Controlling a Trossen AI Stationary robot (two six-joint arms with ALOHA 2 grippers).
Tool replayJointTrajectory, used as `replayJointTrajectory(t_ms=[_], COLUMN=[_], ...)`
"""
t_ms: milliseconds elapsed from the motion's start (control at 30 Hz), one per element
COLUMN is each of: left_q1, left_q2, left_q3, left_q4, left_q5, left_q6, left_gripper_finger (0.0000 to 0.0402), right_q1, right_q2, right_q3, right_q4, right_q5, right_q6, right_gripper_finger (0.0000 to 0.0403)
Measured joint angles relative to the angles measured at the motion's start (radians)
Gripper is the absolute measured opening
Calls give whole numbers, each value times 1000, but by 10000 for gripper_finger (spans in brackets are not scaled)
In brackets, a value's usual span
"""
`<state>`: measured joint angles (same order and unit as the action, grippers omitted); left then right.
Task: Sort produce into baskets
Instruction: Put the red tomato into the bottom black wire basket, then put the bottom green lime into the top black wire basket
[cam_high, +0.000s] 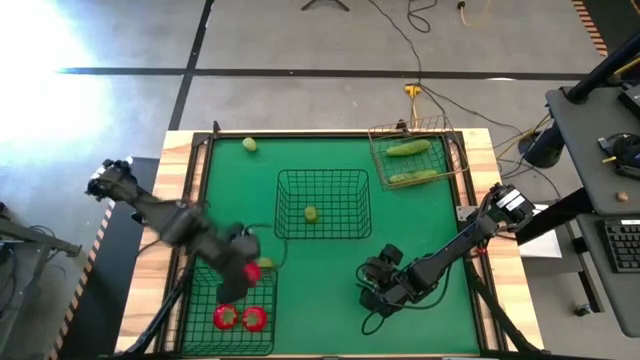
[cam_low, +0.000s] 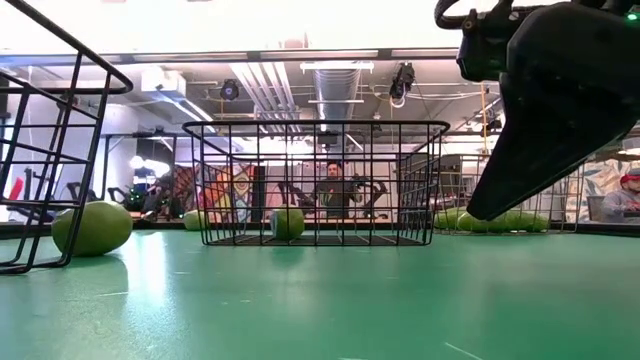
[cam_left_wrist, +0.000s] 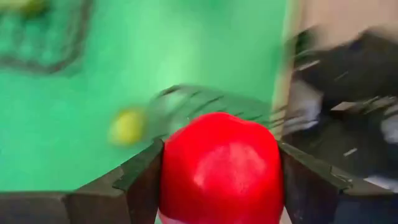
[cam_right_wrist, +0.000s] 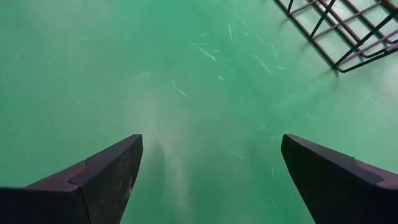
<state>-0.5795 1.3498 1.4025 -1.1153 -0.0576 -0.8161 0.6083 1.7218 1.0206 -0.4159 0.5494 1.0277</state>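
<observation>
Tomato (cam_left_wrist: 219, 167) — in left pincer (cam_left_wrist: 217, 180)

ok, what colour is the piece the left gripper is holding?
Red: a glossy tomato clamped in the left gripper, clearest in the left wrist view.

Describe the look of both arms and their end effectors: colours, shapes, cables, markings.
Both arms are dark, nearly black, built of slim jointed links. The left end effector has two flat, dark, wedge-shaped fingers. The right end effector has the same pair of dark, tapering fingers. A thin dark cable loops beside the right arm. I can see no markings.
</observation>
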Motion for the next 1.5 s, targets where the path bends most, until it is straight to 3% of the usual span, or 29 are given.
replayJointTrajectory(t_ms=[200,400,567,700,967,1133,1267,1500], left_q1=[-294,-448,-486,-502,-493,-493,-490,-482], left_q2=[98,241,303,341,394,386,385,385], left_q3=[40,43,42,40,-53,-149,-176,-163], left_q4=[181,35,-159,-220,-242,-137,-74,-103], left_q5=[-147,-177,-85,-6,75,110,114,193], left_q6=[-218,-506,-706,-774,-820,-846,-847,-844], left_gripper_finger=[246,246,246,246,246,247,270,336], right_q1=[14,60,136,232,352,388,397,394], right_q2=[1,1,2,30,139,212,257,291], right_q3=[0,48,103,159,294,383,450,517], right_q4=[3,16,104,143,134,131,100,8], right_q5=[-41,-7,59,105,139,131,117,73], right_q6=[50,58,86,128,224,242,239,217], right_gripper_finger=[376,376,376,376,376,376,376,376])
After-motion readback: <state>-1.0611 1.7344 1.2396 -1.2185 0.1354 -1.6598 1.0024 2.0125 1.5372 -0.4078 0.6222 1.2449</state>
